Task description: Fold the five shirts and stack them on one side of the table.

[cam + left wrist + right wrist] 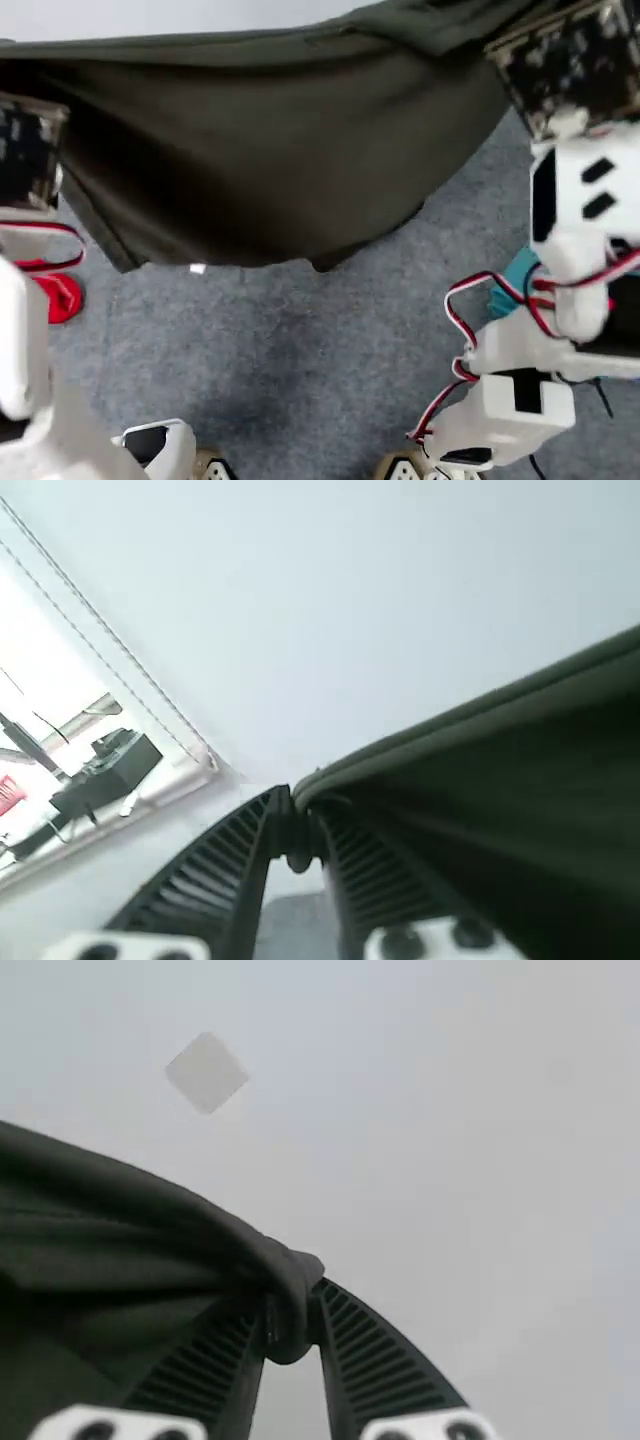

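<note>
A dark olive shirt (270, 140) hangs spread out above the grey table, held up between both arms. My left gripper (297, 830) is shut on one top edge of the shirt (480, 800), with the cloth pinched between its black ribbed fingers (235, 865). My right gripper (292, 1320) is shut on a bunched corner of the shirt (120, 1250). In the high view the left arm (30, 150) stands at the left edge and the right arm (575, 90) at the upper right, each at a top end of the cloth.
The grey felt table top (300, 350) lies open below the hanging shirt. A red part (60, 295) sits at the left edge. A teal cloth (520, 275) peeks out behind the right arm's white body (520, 400) and its red wires.
</note>
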